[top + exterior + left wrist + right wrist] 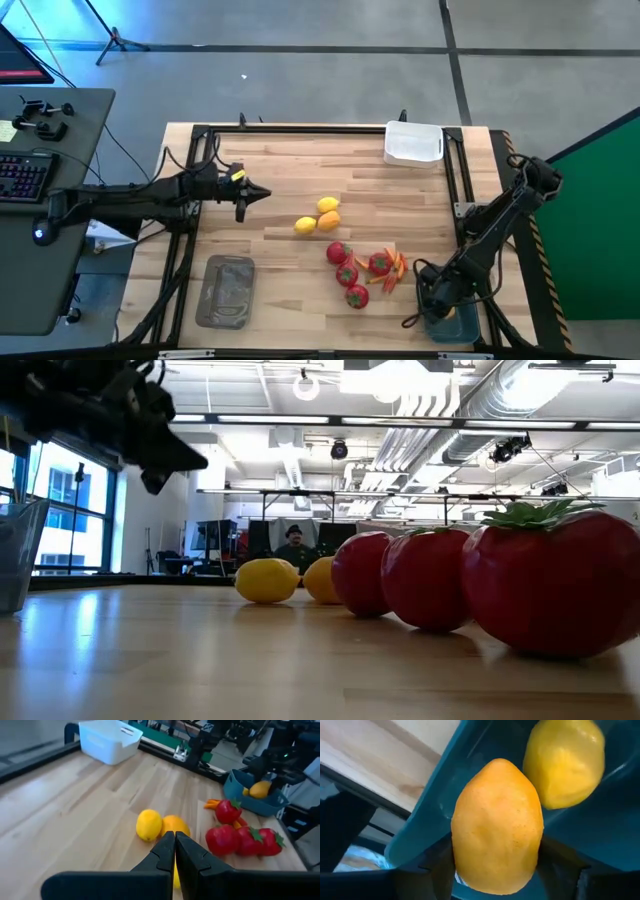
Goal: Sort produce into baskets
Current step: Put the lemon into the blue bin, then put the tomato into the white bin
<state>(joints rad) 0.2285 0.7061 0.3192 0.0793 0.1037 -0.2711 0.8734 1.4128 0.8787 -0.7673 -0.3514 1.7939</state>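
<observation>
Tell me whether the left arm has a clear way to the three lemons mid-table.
Probably yes. The left gripper, shut, hangs above bare wood just left of the lemons, with nothing between. The red fruits lie beyond them, and the right gripper is over at the blue basket.

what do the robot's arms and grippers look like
Both arms are dark, near-black jointed links. The left arm carries a small yellow tag near its wrist, and the left gripper has two pointed black fingers. The right arm trails black cables down to the right gripper.

No text, label, brand or number is legible anywhere.
</observation>
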